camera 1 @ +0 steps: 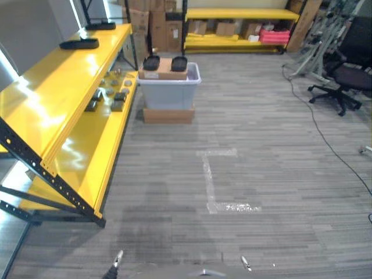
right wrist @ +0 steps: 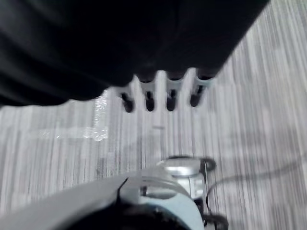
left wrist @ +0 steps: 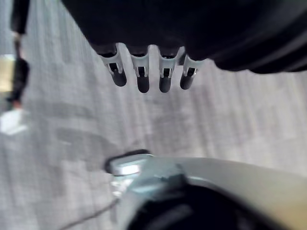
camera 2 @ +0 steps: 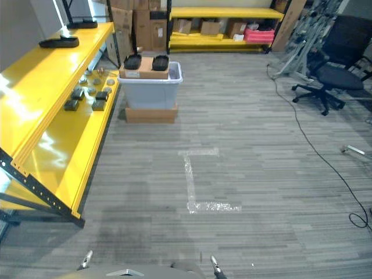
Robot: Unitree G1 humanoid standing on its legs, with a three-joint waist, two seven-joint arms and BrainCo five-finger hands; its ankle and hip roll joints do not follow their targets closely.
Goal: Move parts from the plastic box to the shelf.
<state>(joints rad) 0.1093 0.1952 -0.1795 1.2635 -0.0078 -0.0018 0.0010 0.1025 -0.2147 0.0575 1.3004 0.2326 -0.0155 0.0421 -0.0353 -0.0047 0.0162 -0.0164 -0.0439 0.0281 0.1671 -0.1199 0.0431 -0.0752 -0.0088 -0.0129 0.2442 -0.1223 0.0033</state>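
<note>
Your left robot hand point(left wrist: 144, 72) and right robot hand point(right wrist: 163, 93) both hang over the floor point(camera 1: 261, 174) with fingers straight, holding nothing. The black parts point(camera 1: 151, 62) sit on a carton in the box point(camera 1: 170, 93), just beside the yellow shelf point(camera 1: 64, 87).

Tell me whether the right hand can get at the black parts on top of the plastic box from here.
Probably not yet. The right hand hangs open over bare floor, while the black parts sit on the plastic box far across the floor; nothing blocks the way.
</note>
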